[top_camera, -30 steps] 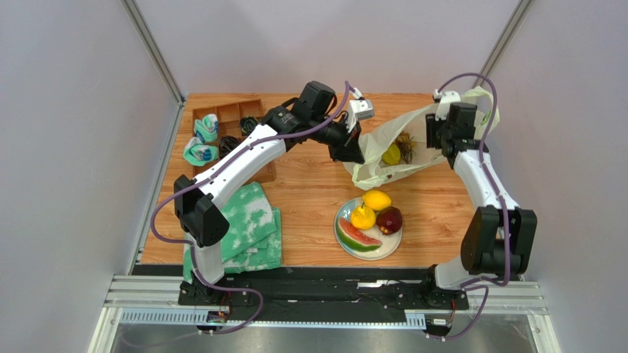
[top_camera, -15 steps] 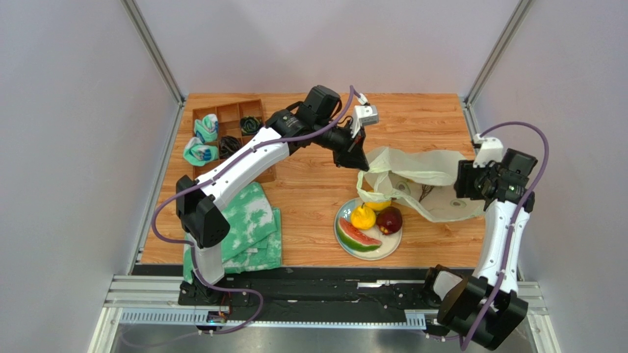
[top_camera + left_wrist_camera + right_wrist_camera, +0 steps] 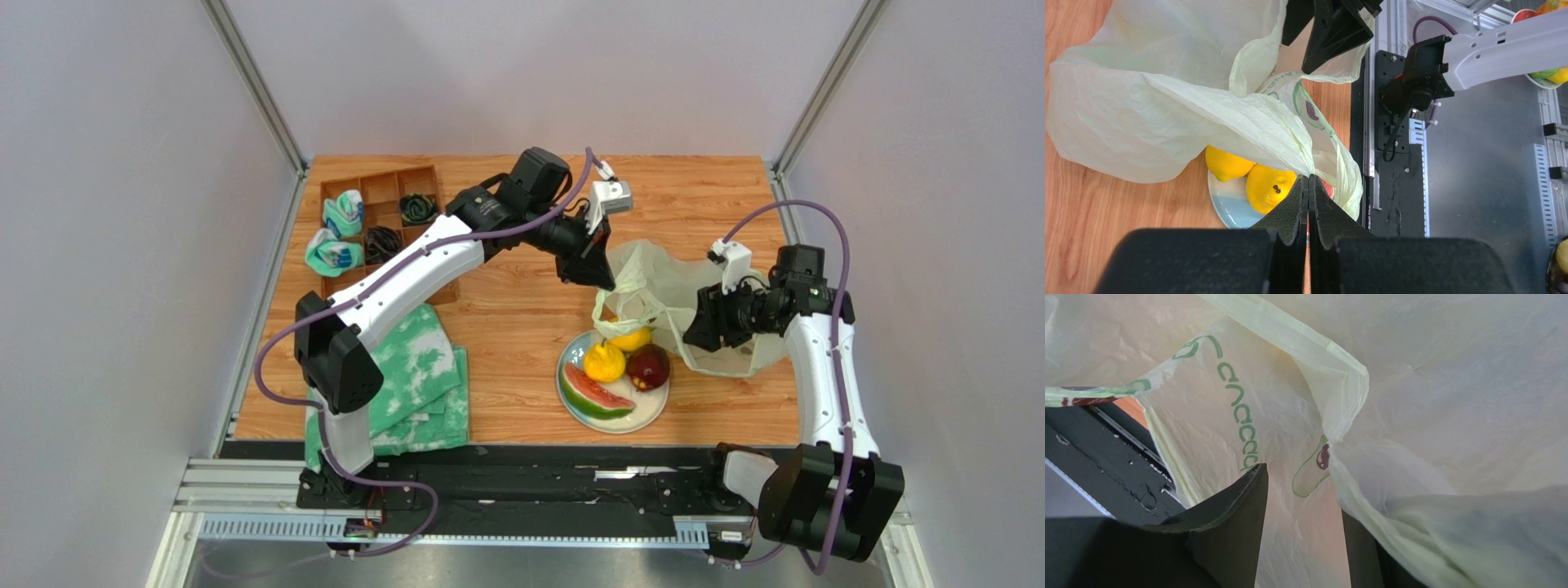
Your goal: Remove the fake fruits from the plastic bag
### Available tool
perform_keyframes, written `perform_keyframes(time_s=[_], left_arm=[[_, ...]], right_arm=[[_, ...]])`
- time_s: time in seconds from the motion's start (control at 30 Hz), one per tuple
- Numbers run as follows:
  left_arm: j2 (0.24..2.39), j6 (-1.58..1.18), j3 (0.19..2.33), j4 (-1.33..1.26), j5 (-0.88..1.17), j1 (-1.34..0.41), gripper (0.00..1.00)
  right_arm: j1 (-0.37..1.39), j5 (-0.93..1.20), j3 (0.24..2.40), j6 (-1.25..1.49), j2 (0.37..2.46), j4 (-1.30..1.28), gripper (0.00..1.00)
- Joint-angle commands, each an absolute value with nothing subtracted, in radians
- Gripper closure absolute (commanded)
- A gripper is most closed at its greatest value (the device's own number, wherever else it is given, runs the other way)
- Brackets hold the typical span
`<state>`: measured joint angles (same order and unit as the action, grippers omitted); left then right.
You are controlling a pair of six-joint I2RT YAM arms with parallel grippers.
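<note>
Leaves bare table (image 3: 515,312) free behind and left of the plastic bag (image 3: 662,276), with little room toward the right edge. Against half a second ago, brings the right gripper (image 3: 702,328) inward from that edge, fingers spread with film between, bunching the once-flat bag. Pinches its crinkled, pale rim tight in the left gripper (image 3: 1309,179), overhanging the lemon (image 3: 632,339) on the plate (image 3: 650,412).
</note>
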<state>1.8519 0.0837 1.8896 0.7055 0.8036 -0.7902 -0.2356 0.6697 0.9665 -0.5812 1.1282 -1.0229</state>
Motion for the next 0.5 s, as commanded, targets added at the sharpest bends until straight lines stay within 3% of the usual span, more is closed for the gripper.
perform_keyframes(time_s=[0.0, 0.1, 0.23, 0.33, 0.47], left_arm=[[1.855, 0.074, 1.934, 0.677, 0.810, -0.793, 1.00], [1.858, 0.077, 1.951, 0.678, 0.813, -0.792, 1.00], [1.879, 0.115, 2.020, 0.689, 0.785, -0.784, 1.00], [1.946, 0.138, 2.162, 0.683, 0.765, -0.750, 1.00], [2.084, 0.159, 2.455, 0.672, 0.781, -0.698, 1.00]], right_arm=[[-0.230, 0.585, 1.014, -0.635, 1.072, -1.089, 0.53], [-0.230, 0.331, 0.979, -0.545, 0.948, -0.906, 0.57], [-0.232, 0.207, 0.959, -0.554, 0.914, -0.695, 0.59], [-0.230, 0.201, 1.050, -0.528, 1.066, -0.615, 0.58], [-0.239, 0.080, 1.364, -0.465, 1.310, -0.523, 0.59]])
